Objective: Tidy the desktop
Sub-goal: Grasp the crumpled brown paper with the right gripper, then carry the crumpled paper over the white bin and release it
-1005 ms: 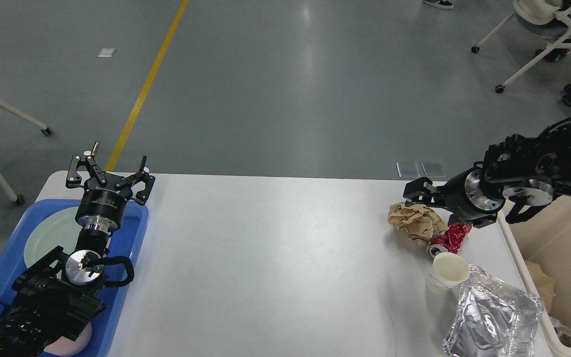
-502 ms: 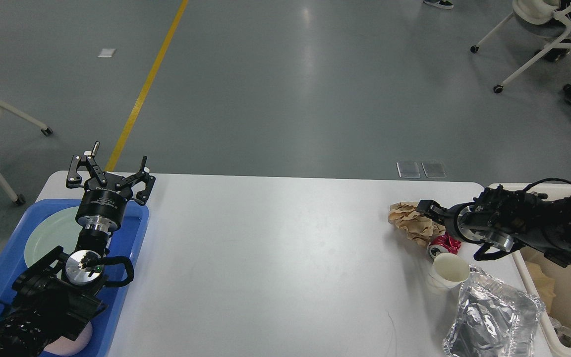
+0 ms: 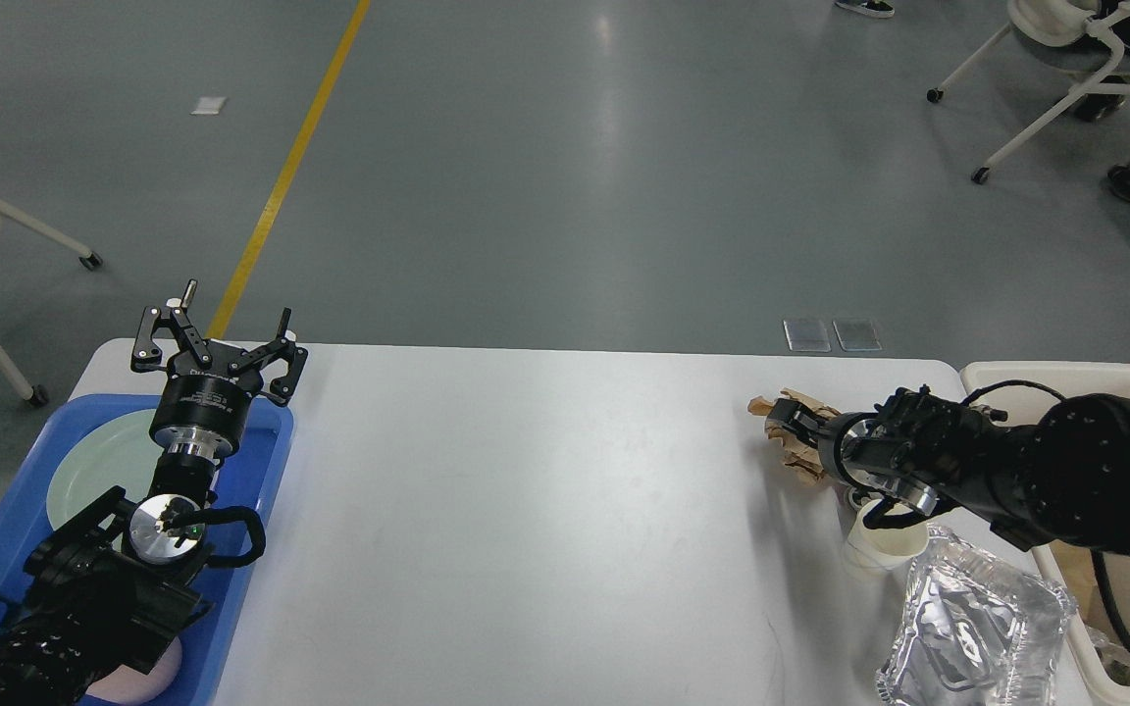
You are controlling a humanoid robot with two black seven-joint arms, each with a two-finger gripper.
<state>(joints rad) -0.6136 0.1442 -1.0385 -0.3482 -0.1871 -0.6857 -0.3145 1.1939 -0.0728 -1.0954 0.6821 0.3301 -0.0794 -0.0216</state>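
The right gripper [image 3: 789,424] sits in one crumpled brown paper wad [image 3: 793,431]; whether its fingers clamp it, I cannot tell. At five o'clock: one paper cup [image 3: 869,549], one foil tray [image 3: 972,628]. The left gripper [image 3: 219,345], spread wide, hangs over one blue tray [image 3: 251,490] at the desktop's [image 3: 526,510] nine o'clock edge.

I note a blue tray [image 3: 261,510] at the left holding a pale green plate [image 3: 94,466]. At the right: crumpled brown paper [image 3: 789,441], a paper cup [image 3: 869,549], a foil container [image 3: 977,628], and a cream bin [image 3: 1065,376].
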